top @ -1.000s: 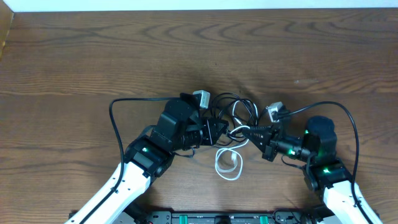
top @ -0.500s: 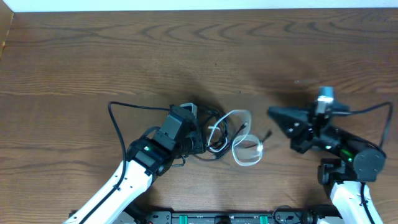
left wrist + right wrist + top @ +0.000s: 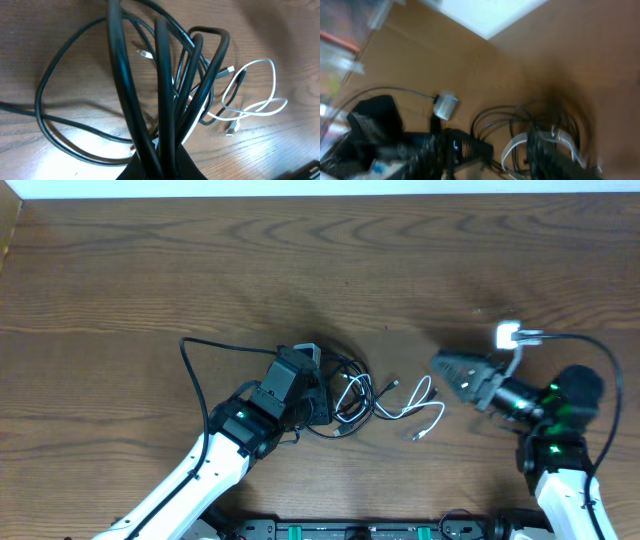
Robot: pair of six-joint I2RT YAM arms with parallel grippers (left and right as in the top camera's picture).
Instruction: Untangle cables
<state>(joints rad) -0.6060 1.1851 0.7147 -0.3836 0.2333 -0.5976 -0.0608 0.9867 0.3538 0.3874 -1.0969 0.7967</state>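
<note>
Meanwhile, the left claw (image 3: 159,167) pinches the black cables (image 3: 162,90) on the counter (image 3: 320,270); the white cable (image 3: 260,61) lies loose; the right claw (image 3: 450,370) is about half open.

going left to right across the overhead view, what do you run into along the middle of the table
left end effector → black cables → white cord → right end effector

left arm (image 3: 205,465) angled in from bottom-left, left gripper (image 3: 322,402) clamped tight on black cables (image 3: 165,100); right arm (image 3: 565,480) folded at right side, right gripper (image 3: 452,372) pointing left, jaws parted, empty
</note>
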